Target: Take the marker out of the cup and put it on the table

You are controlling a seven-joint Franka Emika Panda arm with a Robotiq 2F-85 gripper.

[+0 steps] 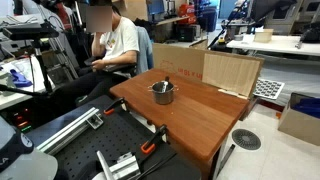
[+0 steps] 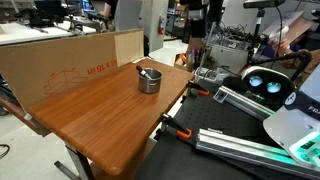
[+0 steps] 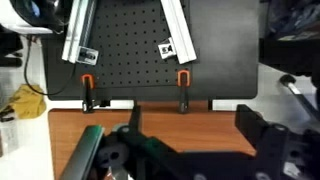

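The shiny grey metal cup [image 1: 163,94] stands near the middle of the reddish-brown table [image 1: 205,115], and shows in both exterior views [image 2: 149,81]. The marker [image 1: 159,86] leans inside the cup with its top poking above the rim [image 2: 144,70]. In the wrist view my gripper [image 3: 190,125] is open and empty, its two dark fingers spread above the table's near edge [image 3: 180,130]. The cup and marker are out of the wrist view. I cannot make out the gripper in either exterior view.
A tan cardboard panel [image 1: 232,72] stands along the table's far side [image 2: 60,62]. Orange clamps [image 3: 184,86] hold the table edge next to a black perforated board [image 3: 150,55] with aluminium rails [image 3: 78,30]. A person [image 1: 115,45] sits behind the table.
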